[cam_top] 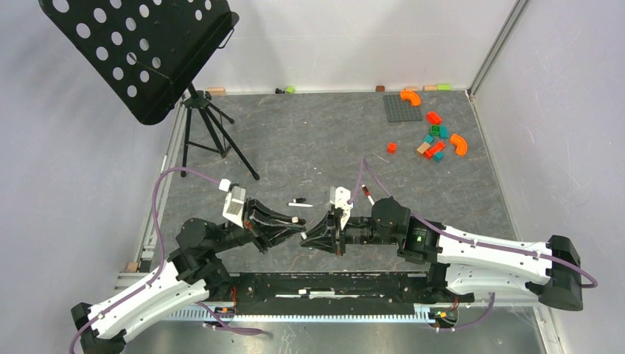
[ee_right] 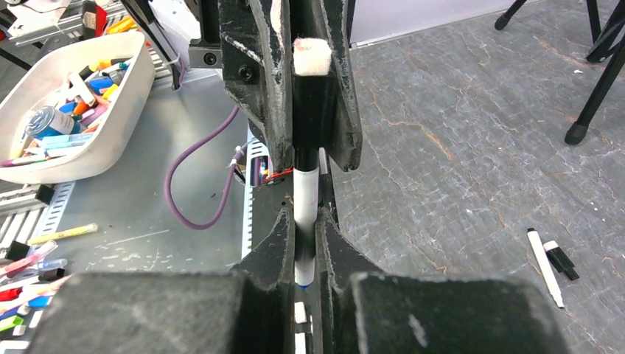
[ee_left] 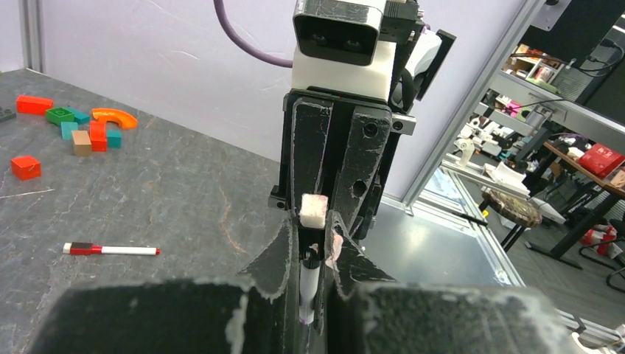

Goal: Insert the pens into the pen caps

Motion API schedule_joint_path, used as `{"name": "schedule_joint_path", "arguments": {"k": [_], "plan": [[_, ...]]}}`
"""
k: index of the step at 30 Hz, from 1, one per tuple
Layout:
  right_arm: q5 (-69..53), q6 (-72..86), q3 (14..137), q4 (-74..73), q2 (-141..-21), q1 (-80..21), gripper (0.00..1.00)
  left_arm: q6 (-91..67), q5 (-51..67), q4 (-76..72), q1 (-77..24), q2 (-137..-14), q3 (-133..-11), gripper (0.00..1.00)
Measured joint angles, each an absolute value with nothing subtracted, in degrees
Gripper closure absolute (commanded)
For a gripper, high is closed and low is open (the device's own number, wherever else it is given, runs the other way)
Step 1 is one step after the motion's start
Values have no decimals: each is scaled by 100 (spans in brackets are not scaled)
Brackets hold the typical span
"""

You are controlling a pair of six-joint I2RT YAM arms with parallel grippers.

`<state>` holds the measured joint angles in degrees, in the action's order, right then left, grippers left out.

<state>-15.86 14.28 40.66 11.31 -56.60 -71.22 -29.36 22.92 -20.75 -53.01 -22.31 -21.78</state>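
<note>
My two grippers meet tip to tip at the table's near middle, both on one roughly upright pen. My right gripper [ee_right: 306,221] [cam_top: 311,236] is shut on its white barrel [ee_right: 306,192]. My left gripper [ee_left: 313,236] [cam_top: 298,227] is shut on the black cap [ee_right: 309,125] at the pen's top, which has a white felt end [ee_right: 311,57] [ee_left: 312,209]. The cap sits on the barrel's upper end. A second white pen [ee_right: 544,258] lies on the table with a loose black cap [ee_right: 561,260] beside it. A red-ended pen [ee_left: 110,250] [cam_top: 366,193] lies further off.
Coloured toy blocks [cam_top: 435,140] [ee_left: 81,129] and a grey baseplate [cam_top: 402,108] lie at the far right. A black music stand [cam_top: 140,51] on a tripod [cam_top: 214,136] stands at the far left. A white bin of markers [ee_right: 66,103] sits off the table's near edge.
</note>
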Motion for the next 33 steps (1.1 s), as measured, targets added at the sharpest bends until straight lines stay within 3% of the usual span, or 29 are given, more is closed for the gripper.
{"name": "schedule_joint_path", "arguments": {"k": [11, 21, 33], "plan": [[-613, 1356, 4278, 663, -5618, -7172, 100, -2950, 1675, -1938, -5301, -2281, -2178, 98], [1007, 681, 5048, -250, -5957, -7223, 100, -3662, 235, -2556, -5334, -2915, -2084, 98], [2097, 49, 5559, -827, -6611, -7194, 100, -4303, -1684, -3306, -5867, -3769, -1896, 98]]}}
